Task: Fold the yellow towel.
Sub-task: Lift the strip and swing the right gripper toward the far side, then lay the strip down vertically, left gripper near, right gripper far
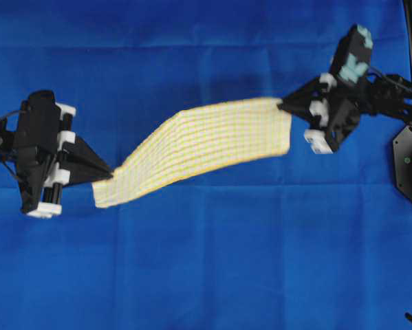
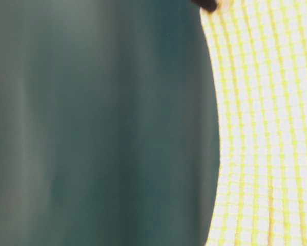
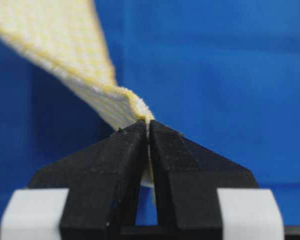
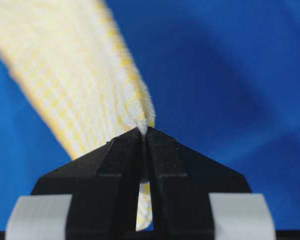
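Observation:
The yellow towel (image 1: 199,148) is a pale yellow and white checked cloth stretched in the air between both arms above the blue cloth. My left gripper (image 1: 109,173) is shut on the towel's lower left corner. In the left wrist view the hem (image 3: 134,107) is pinched between the black fingers (image 3: 114,160). My right gripper (image 1: 283,104) is shut on the towel's upper right corner, and the right wrist view shows the cloth (image 4: 79,85) clamped at the fingertips (image 4: 145,131). The table-level view shows the towel (image 2: 268,128) hanging close to the lens.
A large plain blue cloth (image 1: 206,268) covers the whole table beneath the towel. Black arm parts (image 1: 408,165) stand at the right edge. The table-level view is mostly a blurred dark green surface (image 2: 102,128).

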